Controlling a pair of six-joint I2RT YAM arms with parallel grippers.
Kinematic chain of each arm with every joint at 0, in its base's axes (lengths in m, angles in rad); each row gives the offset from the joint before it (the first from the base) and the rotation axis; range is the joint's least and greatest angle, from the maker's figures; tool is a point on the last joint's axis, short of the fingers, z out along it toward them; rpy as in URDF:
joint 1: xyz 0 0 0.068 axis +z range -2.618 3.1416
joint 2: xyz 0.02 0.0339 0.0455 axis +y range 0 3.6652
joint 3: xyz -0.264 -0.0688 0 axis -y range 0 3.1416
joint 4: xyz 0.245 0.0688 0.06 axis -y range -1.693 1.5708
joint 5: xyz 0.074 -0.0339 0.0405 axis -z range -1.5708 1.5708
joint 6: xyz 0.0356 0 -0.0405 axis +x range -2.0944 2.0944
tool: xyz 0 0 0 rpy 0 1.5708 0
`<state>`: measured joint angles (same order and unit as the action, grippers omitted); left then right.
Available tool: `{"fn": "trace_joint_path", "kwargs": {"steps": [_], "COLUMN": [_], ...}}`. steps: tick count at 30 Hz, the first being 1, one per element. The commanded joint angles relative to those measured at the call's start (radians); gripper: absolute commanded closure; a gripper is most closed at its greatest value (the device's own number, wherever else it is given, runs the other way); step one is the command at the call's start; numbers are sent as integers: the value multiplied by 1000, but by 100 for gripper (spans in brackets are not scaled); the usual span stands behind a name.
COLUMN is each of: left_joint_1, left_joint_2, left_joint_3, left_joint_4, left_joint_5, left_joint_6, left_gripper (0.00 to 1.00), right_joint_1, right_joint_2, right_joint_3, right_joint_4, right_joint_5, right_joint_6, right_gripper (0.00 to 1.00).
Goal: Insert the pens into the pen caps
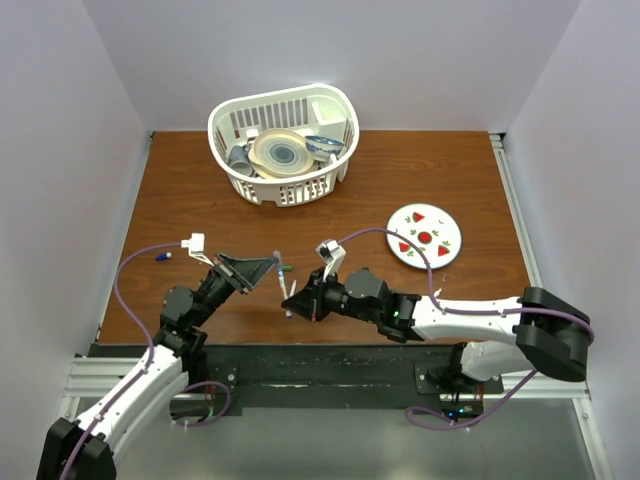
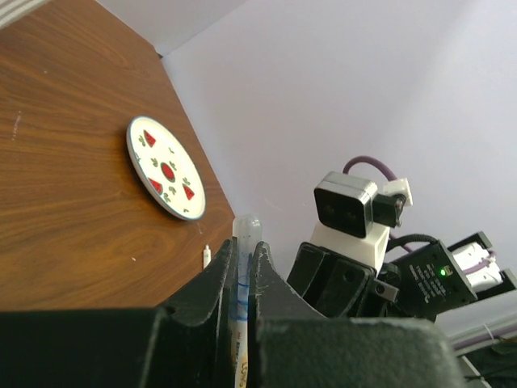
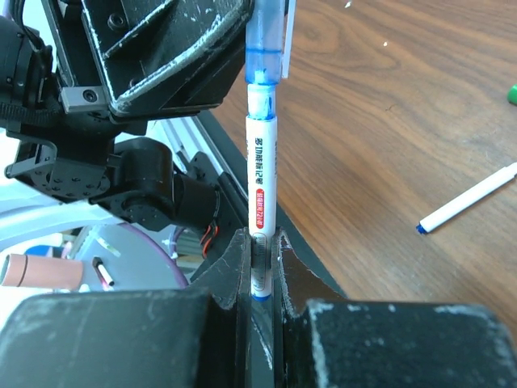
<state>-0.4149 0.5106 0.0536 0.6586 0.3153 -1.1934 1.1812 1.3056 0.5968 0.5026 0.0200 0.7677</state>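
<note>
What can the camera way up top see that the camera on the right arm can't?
Only the top camera shows the white basket full of dishes and the strawberry plate. Only the right arm's camera is close enough to show the printed writing on the pen and the blue cap at its far end. Both show the brown table and that one pen held between the two arms: the left gripper at the cap end and the right gripper on the barrel, jaws shut.
</note>
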Motion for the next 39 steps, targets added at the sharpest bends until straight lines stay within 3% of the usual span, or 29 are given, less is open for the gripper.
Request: {"fn": "trace_joint_path", "kwargs": {"steps": [1, 7, 8, 9, 11, 14, 25, 39], "left_joint_1": [-4, -5, -7, -5, -4, -4, -7, -7], "left_joint_2": [-9, -6, -7, -17, -29, -55, 16, -40], "left_joint_3": [-37, -37, -26, -18, 3, 37, 109, 91], "left_joint_4": [113, 147, 145, 138, 93, 30, 58, 44], "left_joint_5": [63, 125, 134, 143, 142, 139, 206, 242], "left_joint_6": [-8, -3, 5, 8, 23, 58, 78, 115], "left_gripper": [100, 97, 92, 78, 64, 57, 54, 49], "right_joint_1": [3, 3, 3, 3, 1, 3, 3, 3], "right_joint_2": [-38, -52, -61, -68, -95, -127, -172, -222], "right_joint_3": [77, 129, 130, 129, 117, 95, 95, 61], "right_joint_4": [-25, -67, -67, -68, -67, -65, -99, -108], "right_joint_5": [87, 97, 92, 89, 83, 80, 23, 66], "right_joint_6": [-51, -113, -134, -140, -151, -162, -166, -123], "right_gripper": [100, 100, 100, 100, 100, 100, 100, 100]}}
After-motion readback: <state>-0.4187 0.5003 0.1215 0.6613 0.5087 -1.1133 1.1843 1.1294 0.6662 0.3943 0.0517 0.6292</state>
